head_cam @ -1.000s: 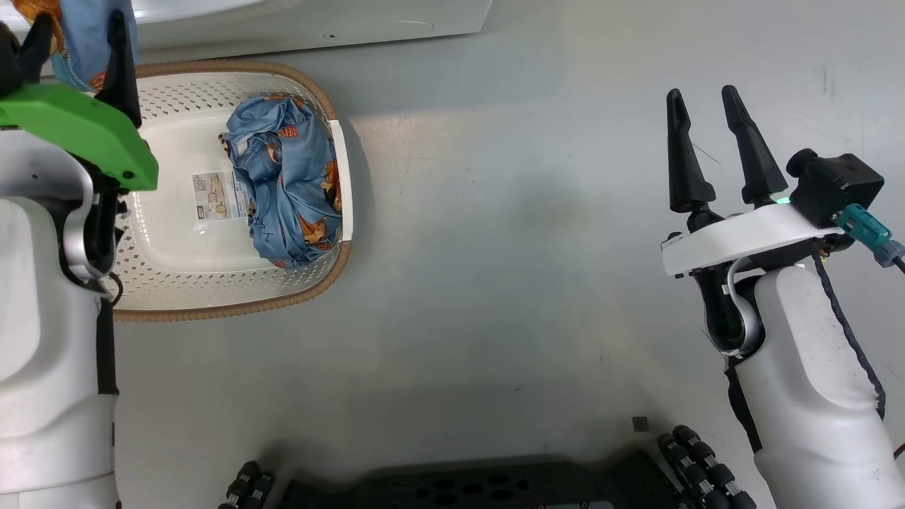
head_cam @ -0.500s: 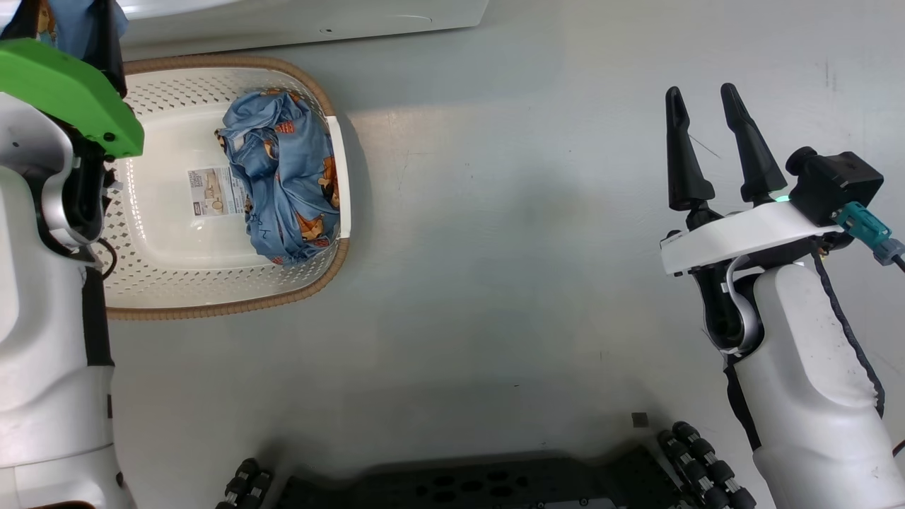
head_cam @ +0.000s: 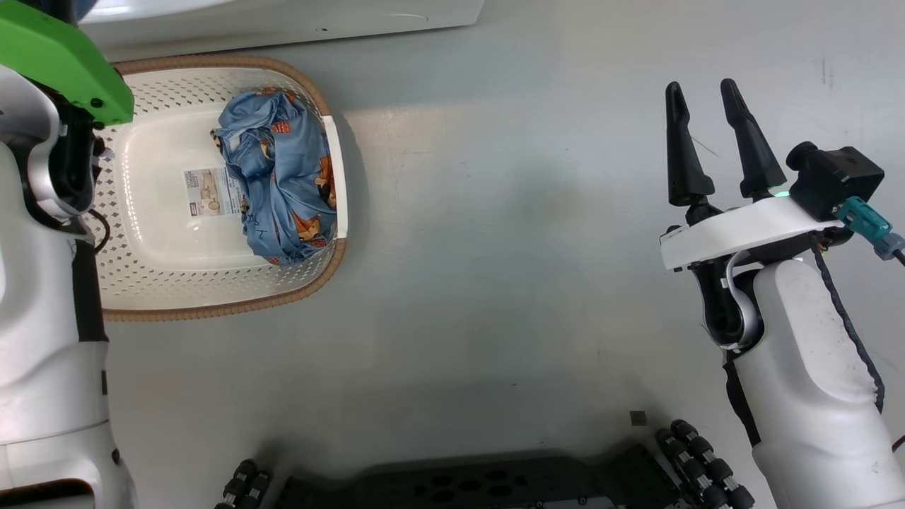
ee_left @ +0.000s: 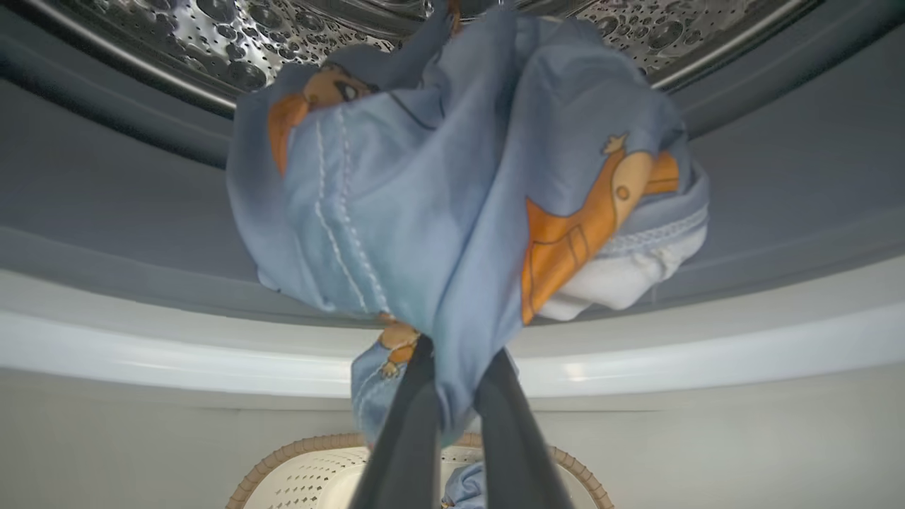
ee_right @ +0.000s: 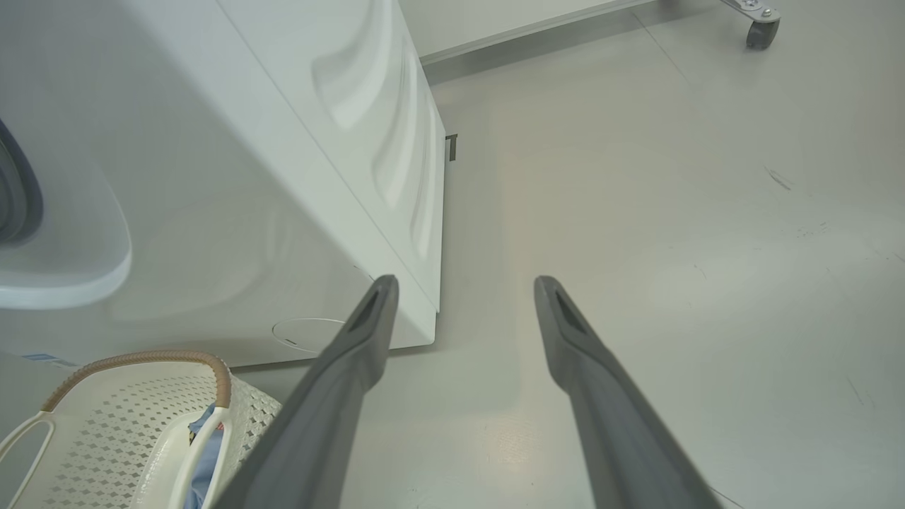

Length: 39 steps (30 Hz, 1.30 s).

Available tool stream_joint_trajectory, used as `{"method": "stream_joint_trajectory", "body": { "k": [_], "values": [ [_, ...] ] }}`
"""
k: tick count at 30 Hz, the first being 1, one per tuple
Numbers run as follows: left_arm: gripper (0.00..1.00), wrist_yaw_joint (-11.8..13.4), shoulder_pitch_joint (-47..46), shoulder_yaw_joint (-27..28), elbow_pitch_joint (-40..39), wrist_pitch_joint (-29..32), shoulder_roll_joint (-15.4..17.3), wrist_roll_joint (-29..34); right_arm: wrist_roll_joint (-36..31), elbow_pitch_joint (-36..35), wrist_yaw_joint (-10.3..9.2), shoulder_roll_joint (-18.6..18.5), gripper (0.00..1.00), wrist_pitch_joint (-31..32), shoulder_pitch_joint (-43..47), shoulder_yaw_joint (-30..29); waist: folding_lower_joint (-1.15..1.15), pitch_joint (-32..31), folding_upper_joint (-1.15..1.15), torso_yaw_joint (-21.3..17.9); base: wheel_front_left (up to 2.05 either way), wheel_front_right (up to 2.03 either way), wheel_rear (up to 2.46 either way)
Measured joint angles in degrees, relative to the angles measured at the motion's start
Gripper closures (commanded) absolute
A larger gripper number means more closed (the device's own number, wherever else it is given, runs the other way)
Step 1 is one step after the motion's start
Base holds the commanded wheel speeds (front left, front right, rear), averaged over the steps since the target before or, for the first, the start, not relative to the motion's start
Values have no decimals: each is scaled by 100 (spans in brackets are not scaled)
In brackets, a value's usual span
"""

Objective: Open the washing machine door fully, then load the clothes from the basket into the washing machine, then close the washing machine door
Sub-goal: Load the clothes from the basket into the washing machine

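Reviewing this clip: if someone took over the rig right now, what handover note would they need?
Left gripper: shut on a blue garment, which hangs at the mouth of the drum.
Right gripper: open and empty, above the floor.
Basket: on the floor before the washing machine, with a second garment bunched at its right side.
Done: the drum mouth is open and one garment has been lifted out.
Left: release this garment into the drum, load the second garment, close the door.
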Motion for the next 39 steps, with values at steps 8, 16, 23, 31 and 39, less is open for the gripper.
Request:
{"method": "stream_joint_trajectory", "body": {
  "k": [8, 16, 23, 31, 39],
  "values": [
    [100, -87, -157, -19, -40, -353, -18, -47, 1, 12, 0, 2, 0, 0, 0, -1, 0, -29, 0, 4, 0, 0, 0],
    [100, -248, -491, -188, 1, -538, 107, 45, 1, 22, 0, 4, 0, 0, -1, 25, 0, -40, 0, 3, 0, 0, 0],
    [100, -371, -929, -274, 115, -486, 264, 65, 2, 19, 0, 9, 0, 0, -1, 43, 0, 28, 0, -52, 0, 0, 0],
    [100, -444, -1203, -421, 433, -282, 298, 55, 51, 4, 0, 12, 0, 0, -13, 25, 0, 186, 0, -118, 0, 0, 0],
    [100, -475, -1318, -438, 679, -99, 290, -34, 51, -32, 0, 12, 0, 0, -15, -3, 0, 268, 0, -122, 0, 0, 0]
  ]
}}
